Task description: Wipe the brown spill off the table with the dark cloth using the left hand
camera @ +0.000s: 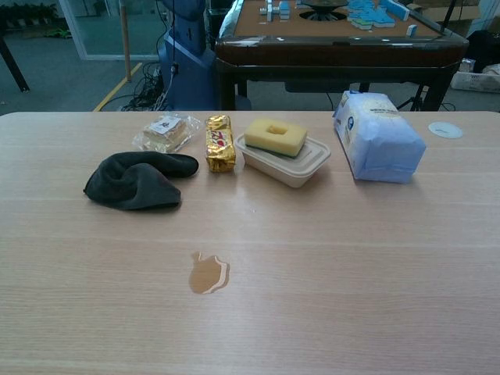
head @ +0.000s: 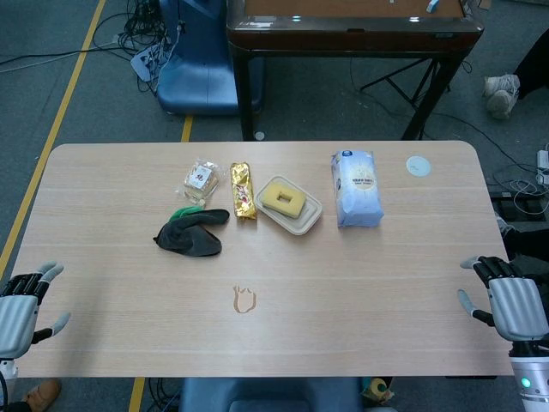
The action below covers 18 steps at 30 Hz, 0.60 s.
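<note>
A small brown spill (head: pixel 244 299) (camera: pixel 208 273) lies on the light wooden table (head: pixel 386 283) near its front middle. The dark cloth (head: pixel 190 233) (camera: pixel 137 180) sits crumpled behind and left of the spill, with something green under its far edge in the head view. My left hand (head: pixel 21 306) hovers at the table's front left corner, fingers apart and empty, well left of the cloth. My right hand (head: pixel 510 302) is at the front right edge, also empty with fingers spread. Neither hand shows in the chest view.
Behind the cloth lie a clear-wrapped snack (head: pixel 201 179) (camera: pixel 162 131), a gold packet (head: pixel 243 190) (camera: pixel 220 144), a yellow sponge on a lidded beige box (head: pixel 289 204) (camera: pixel 283 154), a blue-white bag (head: pixel 356 188) (camera: pixel 376 137) and a small round white lid (head: pixel 418 166).
</note>
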{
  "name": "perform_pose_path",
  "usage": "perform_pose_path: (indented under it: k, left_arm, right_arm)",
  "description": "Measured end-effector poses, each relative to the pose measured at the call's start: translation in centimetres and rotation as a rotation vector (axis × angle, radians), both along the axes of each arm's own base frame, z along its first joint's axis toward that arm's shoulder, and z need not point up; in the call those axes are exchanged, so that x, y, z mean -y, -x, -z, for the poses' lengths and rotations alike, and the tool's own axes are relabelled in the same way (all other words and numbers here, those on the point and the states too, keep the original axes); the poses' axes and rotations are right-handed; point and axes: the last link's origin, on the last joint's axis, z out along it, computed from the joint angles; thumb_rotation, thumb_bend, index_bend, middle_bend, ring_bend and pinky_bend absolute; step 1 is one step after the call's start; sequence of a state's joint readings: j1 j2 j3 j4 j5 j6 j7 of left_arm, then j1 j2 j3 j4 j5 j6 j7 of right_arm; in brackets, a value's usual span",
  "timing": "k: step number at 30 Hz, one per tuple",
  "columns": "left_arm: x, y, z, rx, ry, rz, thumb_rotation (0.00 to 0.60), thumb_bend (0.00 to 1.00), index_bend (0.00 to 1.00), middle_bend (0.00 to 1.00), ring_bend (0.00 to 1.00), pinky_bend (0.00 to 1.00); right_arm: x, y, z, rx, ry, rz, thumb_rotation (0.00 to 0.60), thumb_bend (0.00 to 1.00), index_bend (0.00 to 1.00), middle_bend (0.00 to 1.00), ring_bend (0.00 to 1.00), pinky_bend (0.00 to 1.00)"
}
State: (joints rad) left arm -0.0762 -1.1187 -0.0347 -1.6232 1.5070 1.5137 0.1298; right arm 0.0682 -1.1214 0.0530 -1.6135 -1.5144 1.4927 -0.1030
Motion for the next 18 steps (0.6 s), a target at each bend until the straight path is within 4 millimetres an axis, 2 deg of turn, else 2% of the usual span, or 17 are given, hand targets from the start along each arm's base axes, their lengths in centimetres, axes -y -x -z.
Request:
perform_pose_path:
  k: [7, 18]
  left_arm:
    - [-0.3, 0.0, 0.0, 0.008, 0.016, 0.008, 0.600, 0.19, 0.17, 0.16, 0.23, 0.18]
    - [-2.9, -1.1, 0.3, 0.051, 0.068, 0.084, 0.600, 0.19, 0.17, 0.16, 0.23, 0.18]
  right_arm:
    - [0.0, 0.0, -0.3, 0.002, 0.013, -0.005, 0.600, 0.39, 0.35, 0.34, 0.27, 0.33]
    - [0.0, -0.4, -1.7, -0.018, 0.040, -0.019, 0.600, 0.39, 0.35, 0.34, 0.27, 0.33]
